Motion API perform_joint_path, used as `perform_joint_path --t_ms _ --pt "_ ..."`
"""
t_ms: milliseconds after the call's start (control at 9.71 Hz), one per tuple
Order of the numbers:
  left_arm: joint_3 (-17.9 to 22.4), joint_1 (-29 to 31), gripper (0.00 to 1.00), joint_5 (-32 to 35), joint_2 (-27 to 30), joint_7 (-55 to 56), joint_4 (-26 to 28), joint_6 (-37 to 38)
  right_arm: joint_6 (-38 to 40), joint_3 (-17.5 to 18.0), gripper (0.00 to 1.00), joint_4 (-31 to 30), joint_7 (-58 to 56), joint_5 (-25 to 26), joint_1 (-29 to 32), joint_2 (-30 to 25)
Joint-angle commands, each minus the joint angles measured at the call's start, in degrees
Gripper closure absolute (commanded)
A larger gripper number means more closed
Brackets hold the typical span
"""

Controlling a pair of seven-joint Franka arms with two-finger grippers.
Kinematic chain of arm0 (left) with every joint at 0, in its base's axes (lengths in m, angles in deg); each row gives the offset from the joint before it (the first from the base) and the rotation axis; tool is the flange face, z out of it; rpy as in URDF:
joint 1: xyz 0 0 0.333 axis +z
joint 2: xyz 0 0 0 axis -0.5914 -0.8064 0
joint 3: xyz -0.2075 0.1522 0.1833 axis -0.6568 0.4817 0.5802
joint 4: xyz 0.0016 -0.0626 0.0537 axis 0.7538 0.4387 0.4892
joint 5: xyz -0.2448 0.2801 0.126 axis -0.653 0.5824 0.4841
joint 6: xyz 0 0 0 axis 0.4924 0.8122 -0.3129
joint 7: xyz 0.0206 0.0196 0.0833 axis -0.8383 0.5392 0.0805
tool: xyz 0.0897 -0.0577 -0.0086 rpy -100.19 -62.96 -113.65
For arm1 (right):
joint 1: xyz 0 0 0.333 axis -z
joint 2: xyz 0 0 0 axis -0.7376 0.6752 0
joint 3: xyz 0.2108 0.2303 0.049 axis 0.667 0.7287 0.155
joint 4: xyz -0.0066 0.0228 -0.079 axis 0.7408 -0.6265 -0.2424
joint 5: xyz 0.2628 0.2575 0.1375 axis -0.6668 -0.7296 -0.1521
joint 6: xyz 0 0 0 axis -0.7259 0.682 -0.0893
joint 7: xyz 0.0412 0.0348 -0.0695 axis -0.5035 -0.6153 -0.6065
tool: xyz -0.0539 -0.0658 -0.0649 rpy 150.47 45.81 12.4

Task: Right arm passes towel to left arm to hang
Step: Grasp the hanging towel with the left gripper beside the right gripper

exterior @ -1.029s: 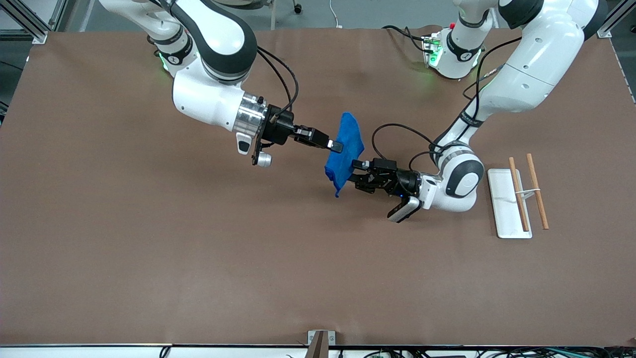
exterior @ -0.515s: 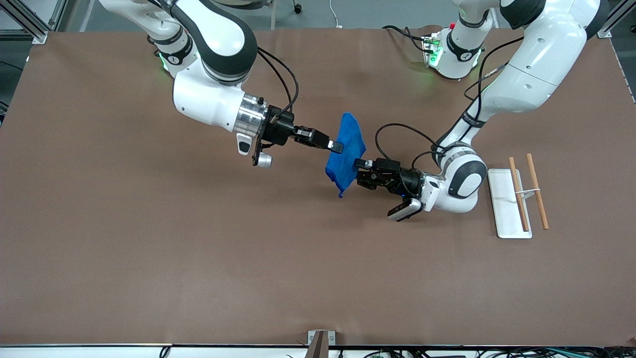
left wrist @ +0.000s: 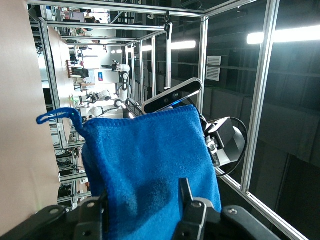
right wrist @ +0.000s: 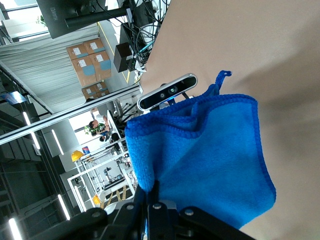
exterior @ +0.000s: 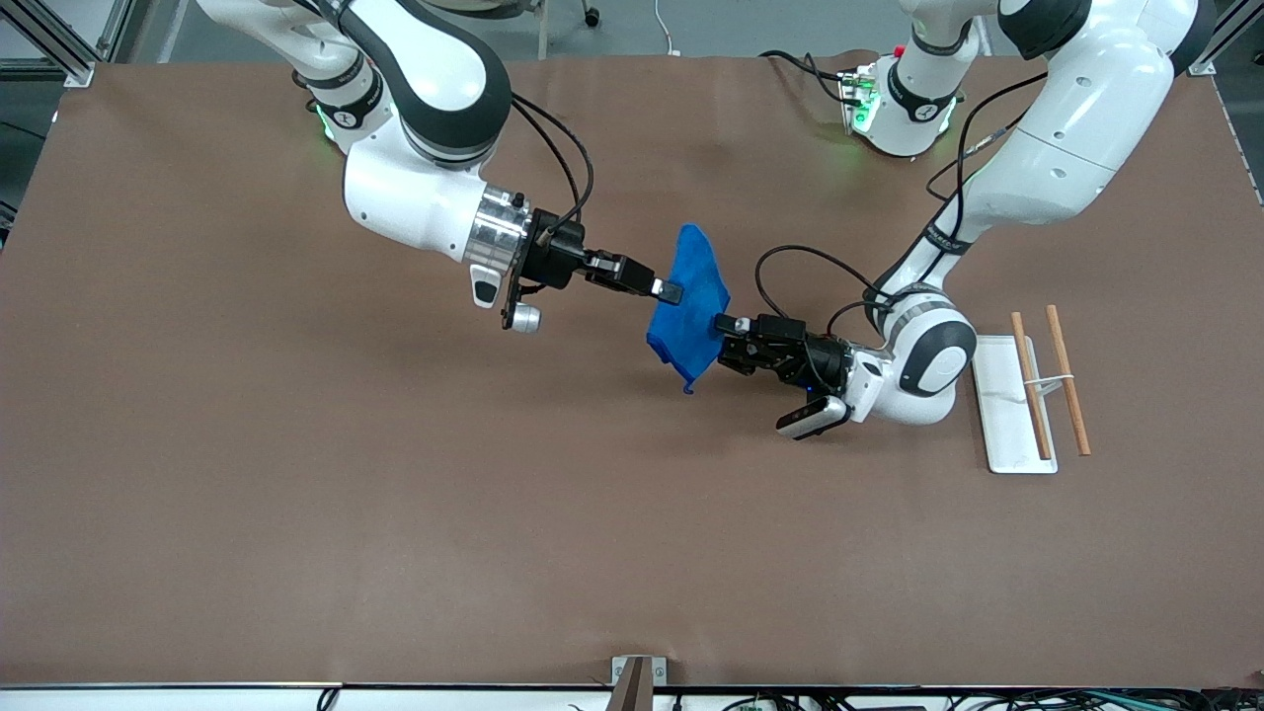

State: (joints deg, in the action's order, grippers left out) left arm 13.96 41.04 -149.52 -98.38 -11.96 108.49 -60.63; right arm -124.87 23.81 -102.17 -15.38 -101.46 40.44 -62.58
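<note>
The bright blue towel [exterior: 693, 296] hangs in the air over the middle of the table, its small corner loop [exterior: 688, 389] lowest. My right gripper [exterior: 671, 292] is shut on the towel's upper edge; the right wrist view shows its closed jaws [right wrist: 153, 190] pinching a fold of the towel [right wrist: 210, 160]. My left gripper [exterior: 726, 325] is at the towel's edge toward the left arm's end. In the left wrist view its open gripper [left wrist: 142, 195] has the towel [left wrist: 150, 160] between its spread fingers [left wrist: 185, 190].
A white flat base [exterior: 999, 395] carrying two wooden rods [exterior: 1068, 380] lies on the brown table toward the left arm's end, beside the left arm's wrist. Cables trail from both wrists.
The left gripper has rolled at the wrist and shifted slightly toward the left arm's end. The towel's lower corner has swung the same way. The right arm has held still.
</note>
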Motion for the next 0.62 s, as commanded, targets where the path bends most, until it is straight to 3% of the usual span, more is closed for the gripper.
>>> perform_joint_path --t_ms 0,103,206,515 --pt "0.3 0.1 0.74 0.4 -0.3 -0.3 1.2 -0.1 -0.9 0.6 1.0 1.0 -0.6 -1.7 -0.1 0.5" --pt "0.3 0.1 0.86 0.4 -0.3 -0.3 1.2 0.0 -0.9 0.6 1.0 1.0 -0.6 -1.7 -0.1 0.5" --pt "0.3 0.1 0.91 0.4 -0.2 -0.2 1.2 0.0 -0.9 0.6 1.0 1.1 -0.6 -1.7 -0.1 0.6" --pt "0.6 1.4 1.0 0.4 3.1 6.0 1.2 -0.1 -0.7 0.6 0.99 1.2 -0.3 -1.7 0.1 0.6"
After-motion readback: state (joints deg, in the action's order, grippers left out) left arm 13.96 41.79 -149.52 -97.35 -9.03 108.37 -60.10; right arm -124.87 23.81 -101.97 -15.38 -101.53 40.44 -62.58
